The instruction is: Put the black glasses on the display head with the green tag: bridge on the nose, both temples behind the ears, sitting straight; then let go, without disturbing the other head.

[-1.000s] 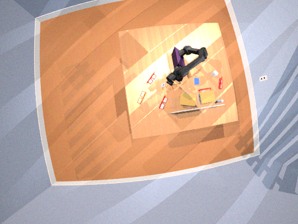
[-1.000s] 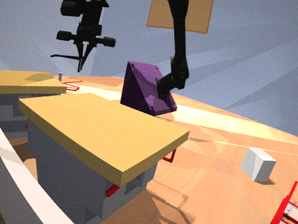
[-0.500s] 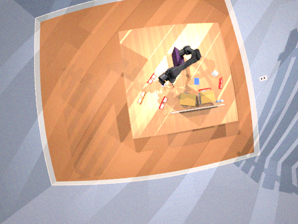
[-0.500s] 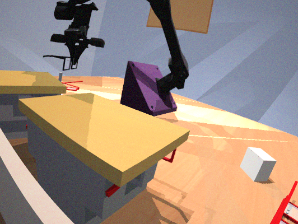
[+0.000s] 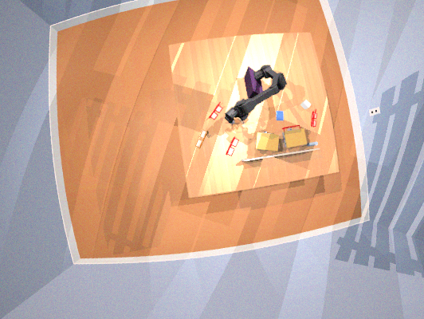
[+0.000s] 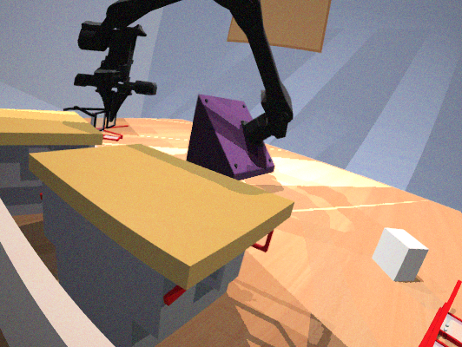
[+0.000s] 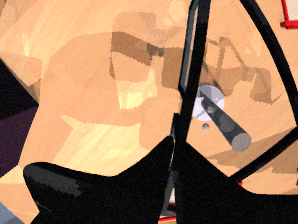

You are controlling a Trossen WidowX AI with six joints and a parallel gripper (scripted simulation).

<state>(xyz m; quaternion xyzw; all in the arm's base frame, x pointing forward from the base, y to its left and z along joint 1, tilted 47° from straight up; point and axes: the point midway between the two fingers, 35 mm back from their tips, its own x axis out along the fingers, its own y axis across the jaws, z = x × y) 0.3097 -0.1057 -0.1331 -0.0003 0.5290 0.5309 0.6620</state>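
Observation:
My gripper (image 6: 111,118) (image 7: 173,142) is shut on the black glasses (image 6: 77,108) (image 7: 200,40), holding them above the table, beyond the far head in the exterior view. Their thin frame extends from the fingertips. Two grey display heads with flat yellow tops stand side by side: the left head (image 5: 267,141) (image 6: 43,126) and the right head (image 5: 295,137) (image 6: 165,195). Red glasses (image 5: 291,127) (image 6: 267,243) are at the right head's front. The left head's face is mostly hidden. I cannot make out a green tag on either head.
A grey post (image 7: 227,122) on a round base stands below the glasses. Red glasses (image 5: 215,111) (image 5: 232,146) and orange glasses (image 5: 202,139) lie left of the heads. A white wall (image 5: 279,155) runs behind them. A purple wedge (image 5: 253,81) (image 6: 221,130), white box (image 5: 305,104) (image 6: 392,256) and blue piece (image 5: 280,116) are nearby.

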